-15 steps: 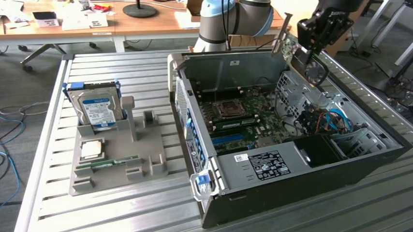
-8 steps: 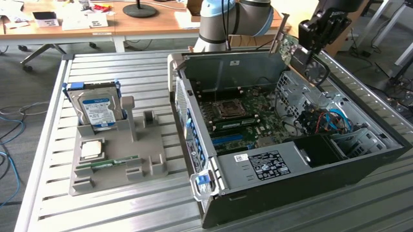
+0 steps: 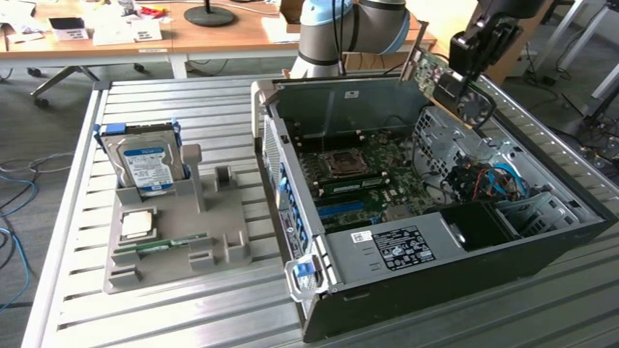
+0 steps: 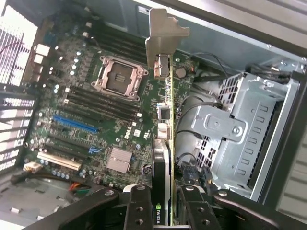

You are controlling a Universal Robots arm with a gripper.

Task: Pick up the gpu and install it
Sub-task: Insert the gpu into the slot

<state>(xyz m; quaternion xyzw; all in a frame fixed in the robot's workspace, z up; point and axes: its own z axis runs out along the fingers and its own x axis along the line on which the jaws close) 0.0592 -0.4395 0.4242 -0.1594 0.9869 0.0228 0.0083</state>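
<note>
The pale slatted metal surface (image 3: pixel 193 319) carries everything, and the biggest thing on it is the black desktop computer case (image 3: pixel 464 290), laid on its side with the panel off so the inside faces up for the arm. On its floor sits the green motherboard (image 3: pixel 363 174), its square silver processor socket (image 4: pixel 120 76) bare and its long blue expansion slot (image 4: pixel 74 123) unfilled. That reads as room left for the card. Toward the exterior view's left, well apart from the case, stands the grey moulded parts holder (image 3: pixel 232 217), which props the silver hard drive with the blue-white label (image 3: pixel 147 163) upright, seemingly so that parts are easy to grab. Now the gpu (image 3: pixel 454 90), a thin dark card with a round black fan: it is up in the air above the case's far corner on the exterior view's right, clear of the board and not seated. The black gripper (image 3: pixel 467 69) is clenched on it, pinching one end. In the wrist view the card runs edge-on away from the fingers (image 4: pixel 136 208), between the socket and the perforated silver drive cage (image 4: pixel 240 129). Its silver metal end bracket (image 4: pixel 163 33) leads, likely to meet the case's wall.
</note>
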